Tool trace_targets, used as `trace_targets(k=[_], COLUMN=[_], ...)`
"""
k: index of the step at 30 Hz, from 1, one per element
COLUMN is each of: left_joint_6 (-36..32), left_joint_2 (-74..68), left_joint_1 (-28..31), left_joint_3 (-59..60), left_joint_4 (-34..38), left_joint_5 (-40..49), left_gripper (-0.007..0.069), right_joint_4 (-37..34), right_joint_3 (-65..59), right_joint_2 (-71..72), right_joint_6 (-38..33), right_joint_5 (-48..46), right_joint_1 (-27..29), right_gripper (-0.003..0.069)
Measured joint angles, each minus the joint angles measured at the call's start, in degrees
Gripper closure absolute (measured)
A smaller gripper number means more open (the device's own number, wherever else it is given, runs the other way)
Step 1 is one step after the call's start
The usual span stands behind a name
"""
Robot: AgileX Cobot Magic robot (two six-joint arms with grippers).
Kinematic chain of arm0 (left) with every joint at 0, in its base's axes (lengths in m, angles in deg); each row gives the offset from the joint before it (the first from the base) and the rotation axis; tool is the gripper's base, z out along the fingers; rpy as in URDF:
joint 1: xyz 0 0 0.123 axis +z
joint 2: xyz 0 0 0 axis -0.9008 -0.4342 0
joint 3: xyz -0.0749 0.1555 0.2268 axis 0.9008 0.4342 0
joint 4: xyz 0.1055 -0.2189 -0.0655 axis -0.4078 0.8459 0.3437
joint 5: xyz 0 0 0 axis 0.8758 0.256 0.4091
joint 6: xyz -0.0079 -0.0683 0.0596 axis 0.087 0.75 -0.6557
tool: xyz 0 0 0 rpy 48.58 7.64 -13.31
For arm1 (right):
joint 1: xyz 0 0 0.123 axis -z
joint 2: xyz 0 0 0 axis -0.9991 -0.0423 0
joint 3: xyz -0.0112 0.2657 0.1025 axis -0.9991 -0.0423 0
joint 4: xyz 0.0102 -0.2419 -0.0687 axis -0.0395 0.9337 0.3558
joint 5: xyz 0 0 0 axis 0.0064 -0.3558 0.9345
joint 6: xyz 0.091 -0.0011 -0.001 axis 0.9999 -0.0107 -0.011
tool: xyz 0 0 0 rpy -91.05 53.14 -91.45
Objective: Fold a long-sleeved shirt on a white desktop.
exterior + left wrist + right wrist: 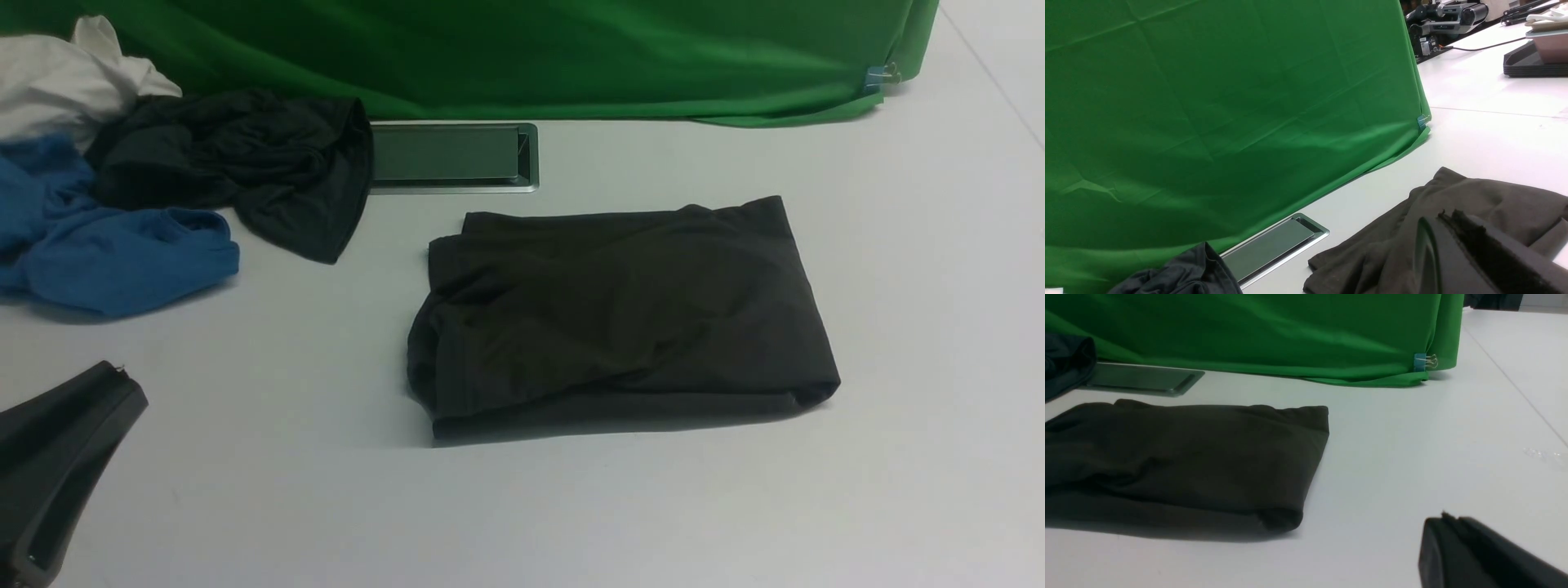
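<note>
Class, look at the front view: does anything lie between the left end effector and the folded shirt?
Nothing visible does. Only bare white desktop separates the left end effector from the long-sleeved shirt.

The light is soft and even, and it seems to come from above. The white surface (898, 327) looks bright but has no hard glare. The dark shirt (620, 314) is so dark that its folds are hard to see. It drops a thin, soft shadow along its near edge. The blue cloth (114, 253) has a faint shadow too. In the left wrist view, the left tool (1478, 253) is very close and fuzzy. The right tool (1478, 555) is blurry as well. The green cloth (1208, 102) beyond the left tool shows soft creases.
</note>
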Motion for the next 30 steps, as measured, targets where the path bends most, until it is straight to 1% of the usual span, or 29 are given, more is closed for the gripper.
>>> trace_targets(k=[30], left_joint_6=[-0.1], left_joint_2=[0.0], left_joint_1=[0.0], left_joint_3=[0.0], left_joint_4=[0.0], left_joint_5=[0.0], left_gripper=[0.0606], right_joint_4=[0.0], right_joint_3=[0.0], right_joint_2=[0.0], right_joint_6=[0.1], right_joint_5=[0.1], right_joint_1=[0.0], right_gripper=[0.0568])
